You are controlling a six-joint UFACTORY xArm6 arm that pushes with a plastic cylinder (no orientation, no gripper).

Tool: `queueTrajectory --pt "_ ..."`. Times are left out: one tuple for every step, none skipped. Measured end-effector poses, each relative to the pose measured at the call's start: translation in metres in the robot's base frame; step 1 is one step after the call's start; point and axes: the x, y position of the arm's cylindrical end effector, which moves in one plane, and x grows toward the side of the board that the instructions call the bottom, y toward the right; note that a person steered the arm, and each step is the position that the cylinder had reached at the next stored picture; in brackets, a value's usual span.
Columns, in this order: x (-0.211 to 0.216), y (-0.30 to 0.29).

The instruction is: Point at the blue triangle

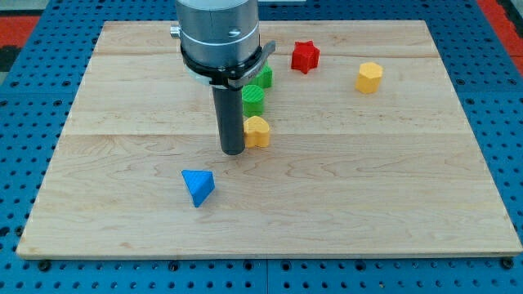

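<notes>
The blue triangle [198,186] lies on the wooden board [368,188], left of centre and toward the view's bottom. My tip [233,151] stands on the board above and to the right of it, a short gap away. A yellow block [257,131] sits just to the right of my tip, close to the rod.
A green round block [254,100] sits above the yellow one, and another green block [265,76] lies partly hidden behind the arm. A red star-shaped block [305,56] and a yellow hexagonal block [368,77] lie toward the view's top right.
</notes>
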Motion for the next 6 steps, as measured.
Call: queueTrajectory --pt "0.0 0.0" --pt "0.027 -0.034" --pt "0.033 -0.121" --pt "0.077 -0.134" --pt "0.101 -0.043" --pt "0.072 -0.015"
